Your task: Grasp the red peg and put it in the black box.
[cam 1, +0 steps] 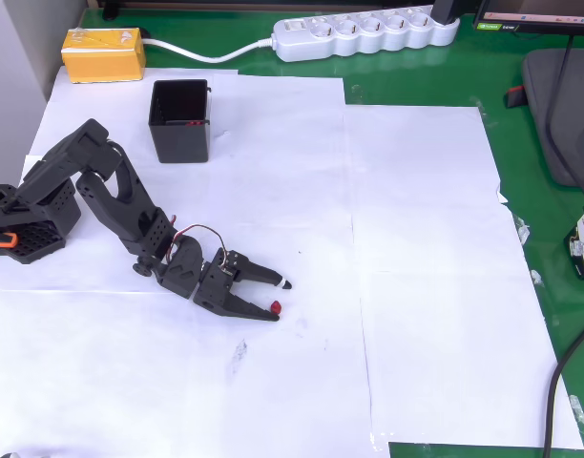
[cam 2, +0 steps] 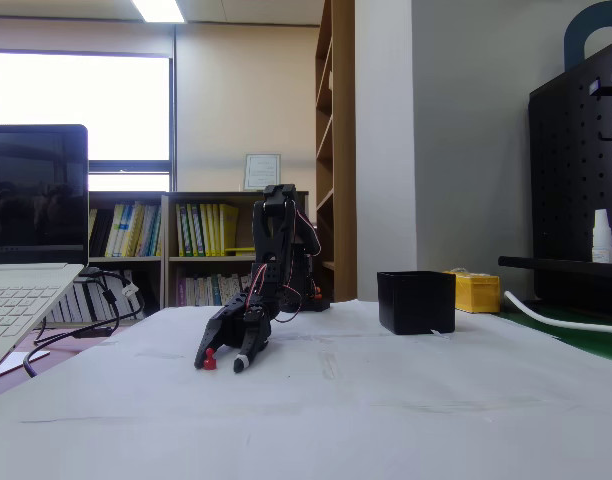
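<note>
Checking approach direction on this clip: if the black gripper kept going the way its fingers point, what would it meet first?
Nothing much: the black two-finger gripper points right across bare white paper sheets. The tiny dark-red peg already sits beside its lower fingertip.

I'm working in an office: bookshelves (cam 2: 201, 250) full of books stand under a window (cam 2: 81, 120), a laptop (cam 2: 31, 250) sits at nine o'clock, a pegboard (cam 2: 576, 180) at three.

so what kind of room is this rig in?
Looks like an office or lab. The fixed view shows bookshelves full of books under a window and an open laptop; the overhead view shows a power strip on a green table covered with white paper.
</note>
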You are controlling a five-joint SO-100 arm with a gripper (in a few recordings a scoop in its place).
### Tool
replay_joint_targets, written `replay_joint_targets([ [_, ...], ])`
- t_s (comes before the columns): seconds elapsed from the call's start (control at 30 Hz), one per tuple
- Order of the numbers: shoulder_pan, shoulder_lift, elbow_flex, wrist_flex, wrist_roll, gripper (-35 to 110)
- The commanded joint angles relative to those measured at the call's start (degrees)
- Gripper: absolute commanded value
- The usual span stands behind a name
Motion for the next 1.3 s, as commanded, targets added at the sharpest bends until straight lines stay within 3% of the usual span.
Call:
replay_joint_targets([
  [0.0, 1.1, -0.1, 1.8, -0.8, -0.6, 17],
  [1.27, 1.3, -0.1, 1.7, -1.0, -1.1, 0],
])
